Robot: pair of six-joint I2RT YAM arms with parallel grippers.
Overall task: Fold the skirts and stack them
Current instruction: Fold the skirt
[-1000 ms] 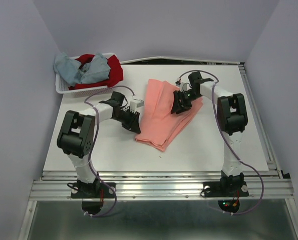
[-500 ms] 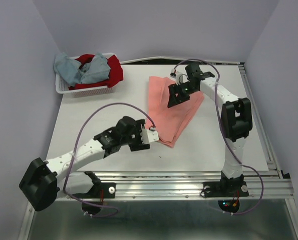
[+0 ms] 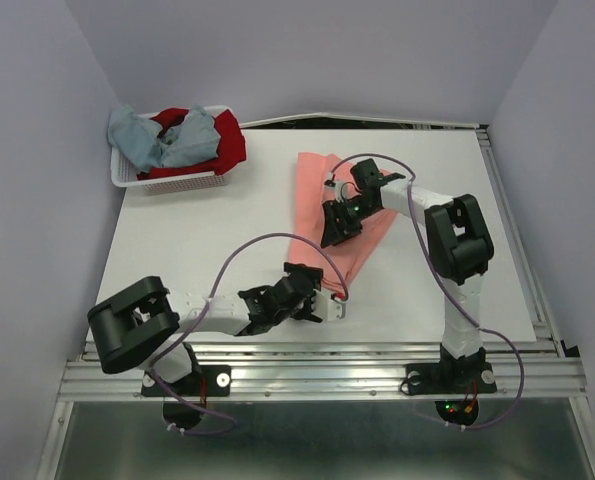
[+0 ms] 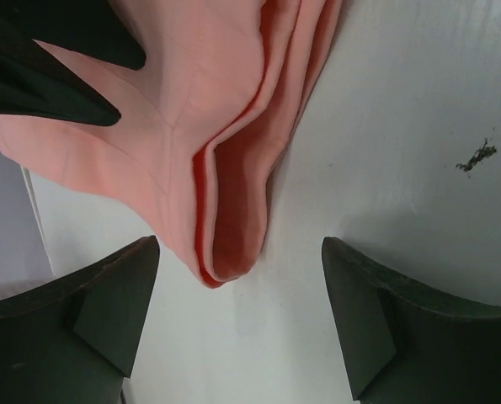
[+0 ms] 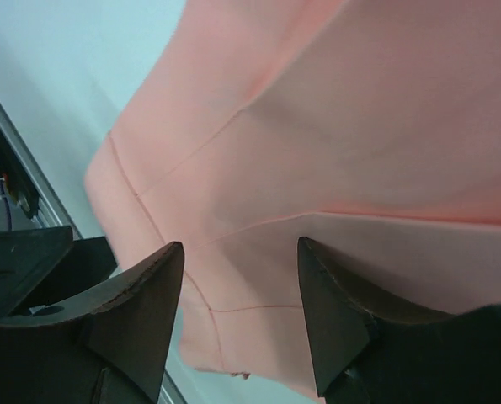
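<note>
White table (image 3: 177, 240) between lilac walls (image 3: 37, 120); floor (image 3: 317, 445) perhaps metal.

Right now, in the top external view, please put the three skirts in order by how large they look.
1. salmon-pink skirt, laid out flat: largest.
2. blue-grey skirt, bunched in the basket.
3. dark red skirt: smallest as seen, but mostly hidden under the blue-grey one, so its true size is unsure.

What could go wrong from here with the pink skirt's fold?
1. The left gripper is open, and in its wrist view the layered near corner of the salmon-pink skirt lies between its fingers. Closing might catch only some layers and pull the fold apart.
2. The right gripper is open over flat cloth mid-skirt. A pinch there could raise a ridge or drag the layers.
</note>
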